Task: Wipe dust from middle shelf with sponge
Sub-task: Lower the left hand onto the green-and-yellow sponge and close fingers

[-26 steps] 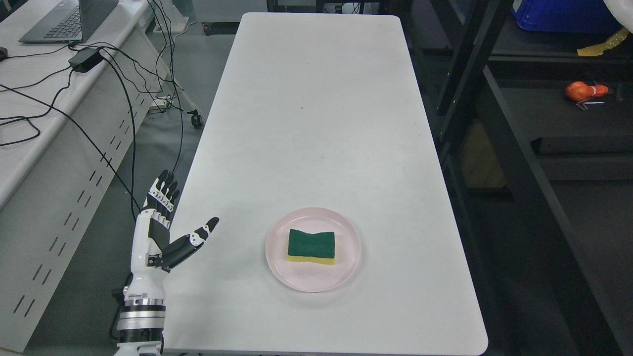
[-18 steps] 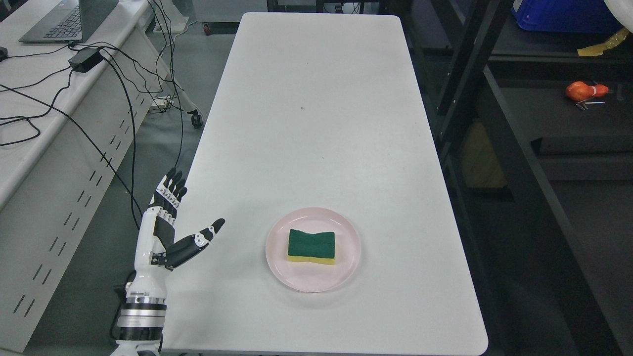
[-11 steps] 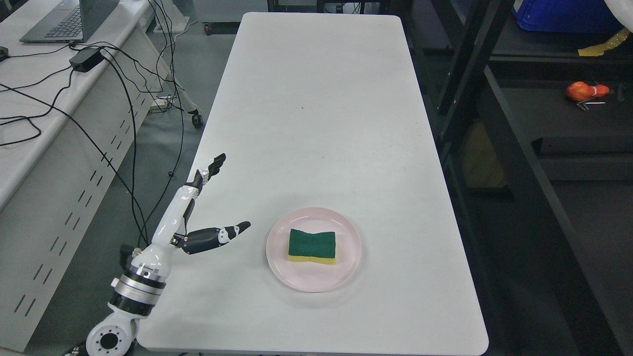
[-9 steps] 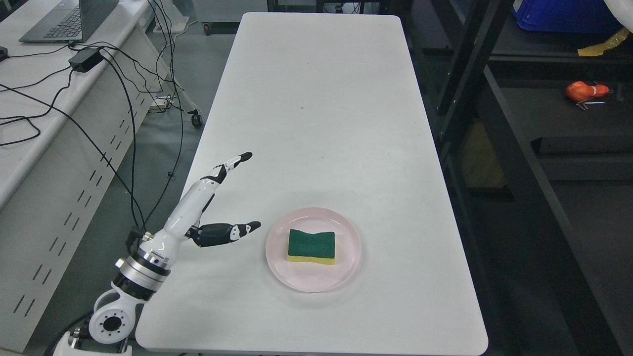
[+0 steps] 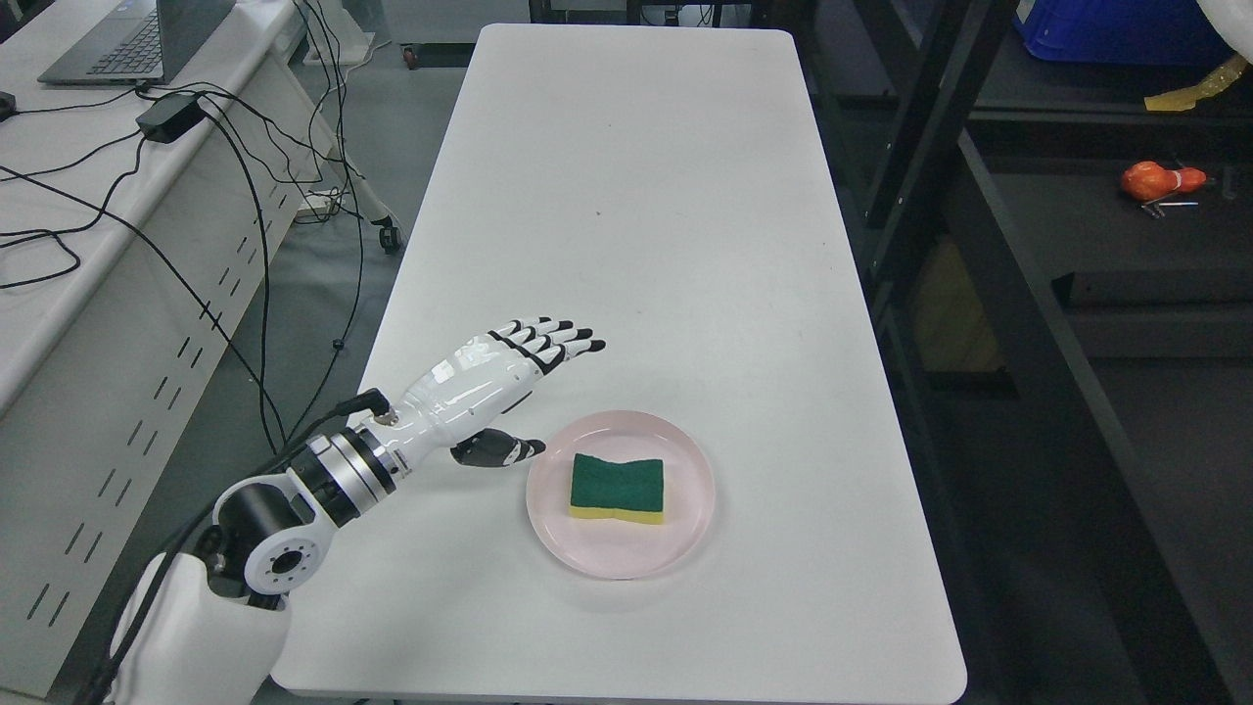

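Note:
A sponge [image 5: 617,487], green on top with a yellow underside, lies flat on a pink plate [image 5: 685,534] near the front of the white table [image 5: 626,225]. My left hand [image 5: 533,392] is above the table just left of the plate, palm down, fingers straight and close together, thumb tip close to the plate's left rim. It holds nothing and is apart from the sponge. The right hand is out of view. Dark shelving [image 5: 1087,284] stands to the right of the table.
A grey desk [image 5: 98,274] with a laptop [image 5: 127,39], a power brick and loose black cables stands at the left. An orange object [image 5: 1160,180] lies on the right shelf, and a blue bin [image 5: 1106,29] sits higher up.
My left hand has come from beside the table's left edge, turned palm down and moved right over the table toward the plate. The sponge and plate have not moved.

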{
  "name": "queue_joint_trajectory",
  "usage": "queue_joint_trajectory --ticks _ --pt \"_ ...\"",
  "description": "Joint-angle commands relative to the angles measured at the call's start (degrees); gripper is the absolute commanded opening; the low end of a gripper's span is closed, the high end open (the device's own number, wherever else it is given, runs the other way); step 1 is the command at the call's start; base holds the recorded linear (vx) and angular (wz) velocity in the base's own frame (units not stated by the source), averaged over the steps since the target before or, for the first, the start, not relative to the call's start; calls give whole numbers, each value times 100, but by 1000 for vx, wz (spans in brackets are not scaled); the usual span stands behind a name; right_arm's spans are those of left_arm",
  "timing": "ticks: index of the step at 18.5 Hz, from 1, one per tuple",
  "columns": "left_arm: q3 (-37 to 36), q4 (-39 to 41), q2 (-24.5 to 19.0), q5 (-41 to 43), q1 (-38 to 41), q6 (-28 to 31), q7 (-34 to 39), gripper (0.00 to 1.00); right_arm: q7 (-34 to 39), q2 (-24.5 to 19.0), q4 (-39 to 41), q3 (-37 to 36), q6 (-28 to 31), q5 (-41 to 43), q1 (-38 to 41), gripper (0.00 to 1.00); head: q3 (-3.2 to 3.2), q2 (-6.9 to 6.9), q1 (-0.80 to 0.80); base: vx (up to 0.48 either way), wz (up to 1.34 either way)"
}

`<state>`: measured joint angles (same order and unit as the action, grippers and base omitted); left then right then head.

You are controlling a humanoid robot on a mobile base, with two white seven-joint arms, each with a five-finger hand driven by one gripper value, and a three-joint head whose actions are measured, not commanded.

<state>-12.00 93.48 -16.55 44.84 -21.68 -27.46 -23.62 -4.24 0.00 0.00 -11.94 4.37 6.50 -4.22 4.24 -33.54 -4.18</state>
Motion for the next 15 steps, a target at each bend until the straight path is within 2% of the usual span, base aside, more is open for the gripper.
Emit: queue_joint_trajectory --ticks 1,3,9,11,15 --pt "-1454 -286 -208 482 -389 -354 -238 96 2 100 100 -1 3 0 0 100 0 0 0 0 0" --pt "-1411 -286 -191 473 -346 -627 -686 96 2 100 100 -1 3 0 0 100 0 0 0 0 0" --pt "-1288 -286 -226 517 -372 -646 -811 96 2 100 100 -1 3 0 0 100 0 0 0 0 0" --pt "-1156 -313 -217 517 -372 -637 -969 92 2 100 100 -1 3 0 0 100 0 0 0 0 0" --pt "-1032 -585 -226 508 -477 -664 -987 78 2 100 100 -1 3 0 0 100 0 0 0 0 0"
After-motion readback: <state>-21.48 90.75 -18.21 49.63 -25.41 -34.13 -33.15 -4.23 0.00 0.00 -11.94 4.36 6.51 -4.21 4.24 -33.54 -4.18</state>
